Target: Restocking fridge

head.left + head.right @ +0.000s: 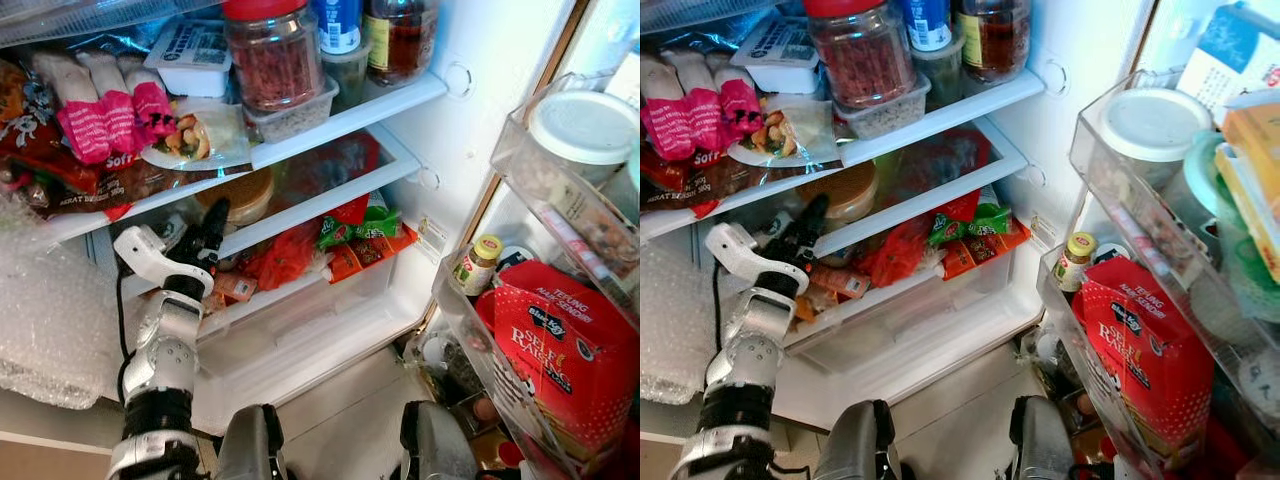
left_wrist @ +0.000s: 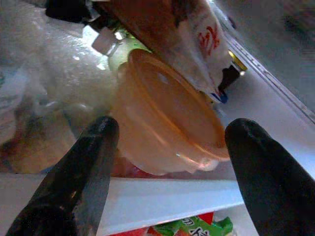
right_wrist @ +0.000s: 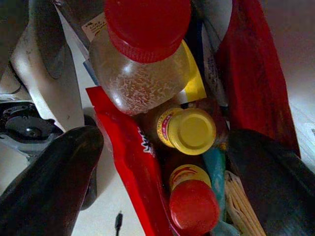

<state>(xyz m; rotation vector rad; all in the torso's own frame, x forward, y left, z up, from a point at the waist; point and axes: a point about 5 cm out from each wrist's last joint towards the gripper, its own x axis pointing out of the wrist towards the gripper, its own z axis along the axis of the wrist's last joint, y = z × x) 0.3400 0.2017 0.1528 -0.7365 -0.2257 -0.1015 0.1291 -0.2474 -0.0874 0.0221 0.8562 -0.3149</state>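
Before round tub (image 2: 167,128), left hand (image 2: 170,162) spread.

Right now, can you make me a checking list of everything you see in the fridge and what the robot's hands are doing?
Surface: glass fridge shelf, crowded; clear drawer below it.
Job's things: orange tub on the lower shelf, straight ahead of the left gripper; red-lidded jar, yellow-lidded jar and red-capped bottle packed together below the right gripper.
Clutter: big red-lidded jar, food pack with a wrap pictured on it, pink-labelled packs, red flour bag in the door rack.
Grippers: left gripper open, reaching under the shelf, not touching the tub; right gripper open, holding nothing.
Cables: black cable beside the left arm.
Surroundings: pale floor, bubble wrap at left.
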